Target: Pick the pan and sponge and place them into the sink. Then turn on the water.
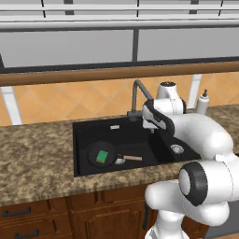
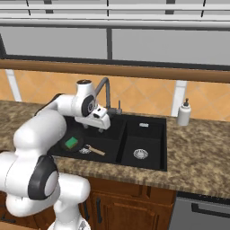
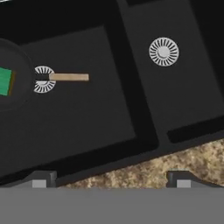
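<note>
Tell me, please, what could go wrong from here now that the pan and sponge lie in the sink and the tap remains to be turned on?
1. The open hand hangs close beside the faucet; a careless swing might knock the spout instead of working the tap.
2. The pan covers part of the wide basin's drain, so water may drain slowly.
3. The sponge lies loose in the pan and could wash out.

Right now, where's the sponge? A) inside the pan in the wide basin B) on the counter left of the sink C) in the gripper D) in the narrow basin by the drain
A: the green sponge lies inside the black pan, which sits in the wide basin of the sink; the gripper is open and holds nothing.
</note>
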Motion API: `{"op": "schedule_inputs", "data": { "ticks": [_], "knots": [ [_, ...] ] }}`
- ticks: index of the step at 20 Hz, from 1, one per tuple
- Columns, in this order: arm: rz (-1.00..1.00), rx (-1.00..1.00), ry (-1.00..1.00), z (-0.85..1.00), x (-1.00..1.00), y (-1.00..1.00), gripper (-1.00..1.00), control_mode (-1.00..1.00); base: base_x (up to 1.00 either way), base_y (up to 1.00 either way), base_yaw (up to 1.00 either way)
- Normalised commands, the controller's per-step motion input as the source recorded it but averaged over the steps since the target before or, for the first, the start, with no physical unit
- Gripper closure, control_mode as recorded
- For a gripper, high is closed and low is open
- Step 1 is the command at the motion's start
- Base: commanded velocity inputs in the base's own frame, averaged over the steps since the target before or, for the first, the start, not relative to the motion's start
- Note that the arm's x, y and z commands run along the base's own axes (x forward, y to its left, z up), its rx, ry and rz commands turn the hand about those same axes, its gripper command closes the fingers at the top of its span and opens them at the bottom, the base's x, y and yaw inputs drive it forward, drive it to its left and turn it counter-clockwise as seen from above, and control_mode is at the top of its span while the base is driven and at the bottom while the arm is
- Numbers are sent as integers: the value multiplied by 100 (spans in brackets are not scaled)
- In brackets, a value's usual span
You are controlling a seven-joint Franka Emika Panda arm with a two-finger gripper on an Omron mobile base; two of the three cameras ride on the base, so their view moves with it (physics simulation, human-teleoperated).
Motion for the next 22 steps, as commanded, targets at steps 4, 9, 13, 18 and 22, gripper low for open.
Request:
{"op": "schedule_inputs", "data": {
  "ticks": [4,9,13,18,22],
  "knots": [
    [15,3,-30,11,-2,-54,-100,-100,0,0,0],
    [16,0,-43,0,-1,-37,-100,-100,0,0,0],
    [11,0,-37,0,0,-12,-100,-100,0,0,0],
    [0,1,-25,0,10,0,-100,-100,0,0,0],
    [0,2,-18,0,13,0,-100,-100,0,0,0]
  ]
}}
